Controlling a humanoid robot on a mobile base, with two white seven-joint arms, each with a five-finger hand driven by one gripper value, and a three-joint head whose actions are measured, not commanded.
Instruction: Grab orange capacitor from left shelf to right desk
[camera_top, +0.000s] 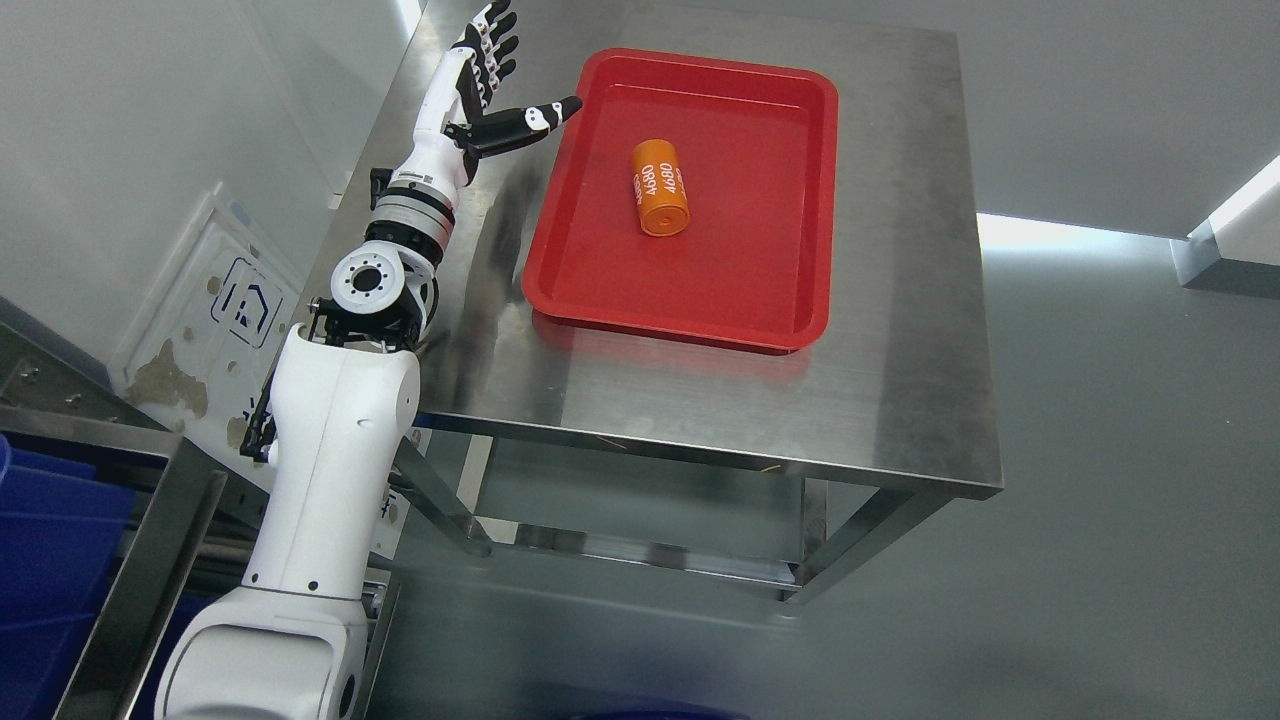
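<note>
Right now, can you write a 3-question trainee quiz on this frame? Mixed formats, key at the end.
1. True or false: the capacitor stands upright on the bare table.
2. Multiple choice: the left hand is
A. shut on the capacitor
B. open, beside the tray's left edge
C. resting inside the tray
3. Fill in: the capacitor lies on its side in the red ____.

Key
1. False: it lies on its side in the tray.
2. B: the fingers are spread, holding nothing, and the thumb points at the tray's rim.
3. tray
</note>
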